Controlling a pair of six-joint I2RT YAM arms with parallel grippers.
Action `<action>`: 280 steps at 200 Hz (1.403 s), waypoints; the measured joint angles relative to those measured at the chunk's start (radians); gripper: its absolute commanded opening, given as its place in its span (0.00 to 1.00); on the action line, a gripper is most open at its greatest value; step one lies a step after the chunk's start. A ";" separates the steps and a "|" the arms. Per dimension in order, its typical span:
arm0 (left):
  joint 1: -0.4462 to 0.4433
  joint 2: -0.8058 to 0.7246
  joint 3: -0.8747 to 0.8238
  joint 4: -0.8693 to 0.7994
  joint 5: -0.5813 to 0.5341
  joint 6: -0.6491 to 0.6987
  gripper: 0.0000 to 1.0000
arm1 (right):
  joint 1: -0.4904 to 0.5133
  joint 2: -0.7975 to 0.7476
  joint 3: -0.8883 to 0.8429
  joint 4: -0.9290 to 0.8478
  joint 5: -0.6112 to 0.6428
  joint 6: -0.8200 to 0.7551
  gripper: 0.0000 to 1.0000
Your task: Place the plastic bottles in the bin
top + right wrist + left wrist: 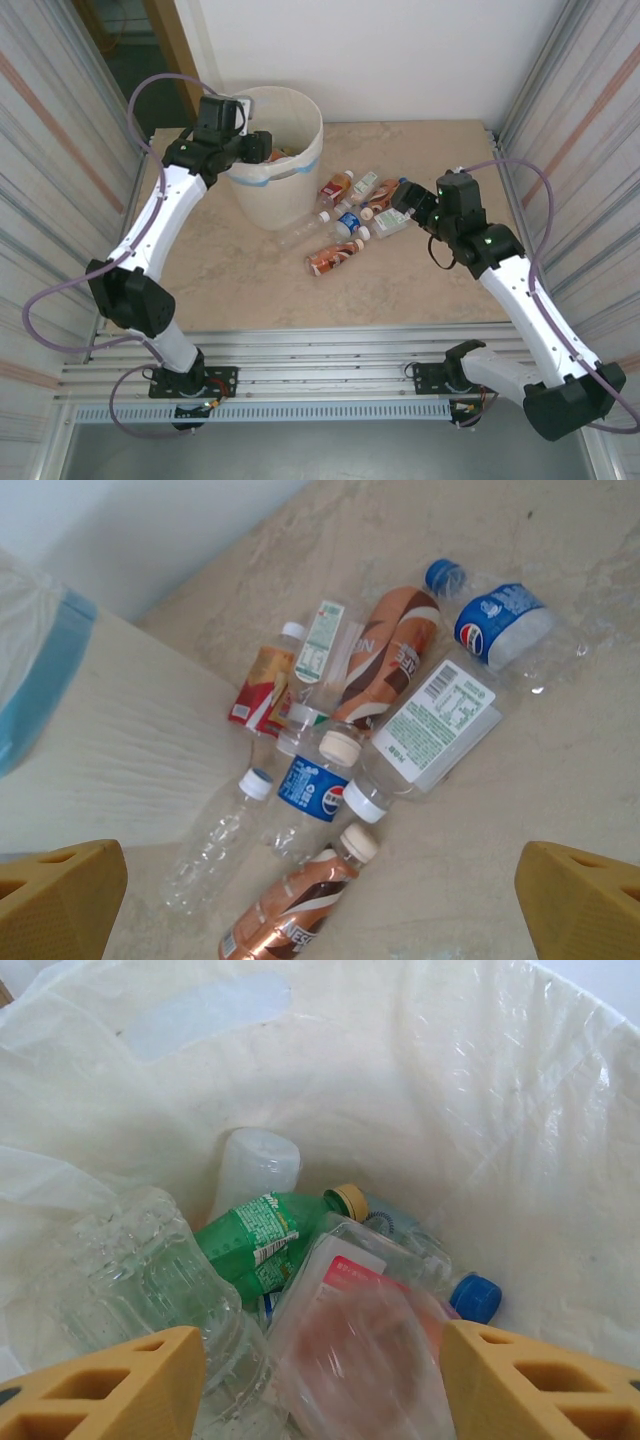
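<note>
The cream bin (276, 200) stands at the back left of the table. My left gripper (262, 146) hangs over its rim, open. In the left wrist view its fingers (110, 1385) stand wide apart, and between them a clear red-labelled bottle (350, 1340) is blurred and touched by neither. It lies over a green bottle (255, 1240) and a clear bottle (150, 1270) inside the pale liner (450, 1110). My right gripper (405, 198) is open above several bottles (350, 225) on the table. Below it lie a brown Nescafe bottle (290, 910), a Pepsi bottle (312, 790) and a clear bottle (215, 840).
More bottles lie further out: a green-and-white labelled one (435, 720), a brown one (390, 660), a second Pepsi one (500, 625) and a red-labelled one (262, 685). The bin wall (120, 740) with its blue tape (45, 680) is close on the left. Striped curtains hang on both sides of the table.
</note>
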 measured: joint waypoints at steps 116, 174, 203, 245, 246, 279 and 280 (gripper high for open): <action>-0.296 -0.377 -0.290 0.160 -0.043 0.039 0.99 | 0.000 0.063 0.000 -0.114 0.066 0.001 0.98; -0.530 -0.403 -0.576 0.282 -0.093 0.092 0.99 | -0.009 0.080 0.007 -0.163 0.114 0.008 0.98; -0.568 -0.347 -0.650 0.293 -0.076 0.065 0.95 | -0.042 0.080 0.008 -0.182 0.126 0.013 0.98; -0.611 -0.185 -0.652 0.274 -0.087 0.034 0.89 | -0.096 0.075 0.012 -0.213 0.134 0.023 0.98; -0.612 -0.178 -0.651 0.272 -0.088 0.034 0.89 | -0.096 0.074 0.012 -0.214 0.134 0.023 0.98; -0.618 -0.031 -0.569 0.187 -0.114 0.034 0.90 | -0.119 0.044 0.012 -0.225 0.134 0.023 0.98; -0.618 -0.029 -0.567 0.185 -0.114 0.034 0.90 | -0.119 0.043 0.012 -0.225 0.134 0.023 0.98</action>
